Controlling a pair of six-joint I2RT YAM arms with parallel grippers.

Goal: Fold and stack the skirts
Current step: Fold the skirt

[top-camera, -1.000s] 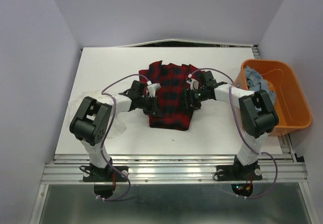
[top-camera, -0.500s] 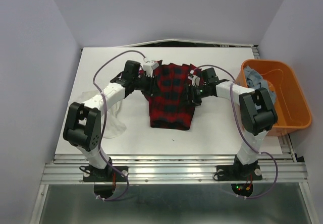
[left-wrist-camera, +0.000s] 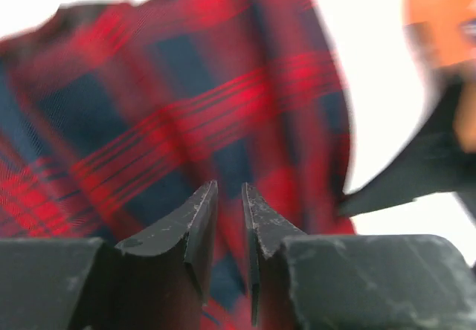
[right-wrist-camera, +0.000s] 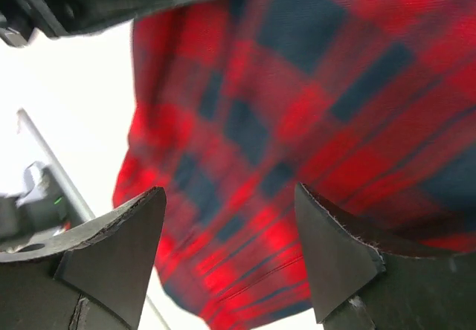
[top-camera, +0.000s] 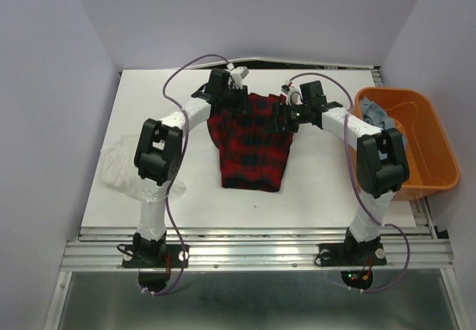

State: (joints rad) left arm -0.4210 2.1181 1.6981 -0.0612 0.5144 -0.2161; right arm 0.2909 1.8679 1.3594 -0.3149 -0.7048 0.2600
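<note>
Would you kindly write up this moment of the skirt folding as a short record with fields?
plaid skirt: lying at the middle of the table
white skirt: crumpled at the table's left edge
denim skirt: in the orange tub on the right
left gripper: over the plaid skirt's far left part, jaws slightly apart, nothing between them
right gripper: over its far right part, jaws wide, nothing between them
stack: not yet started
</note>
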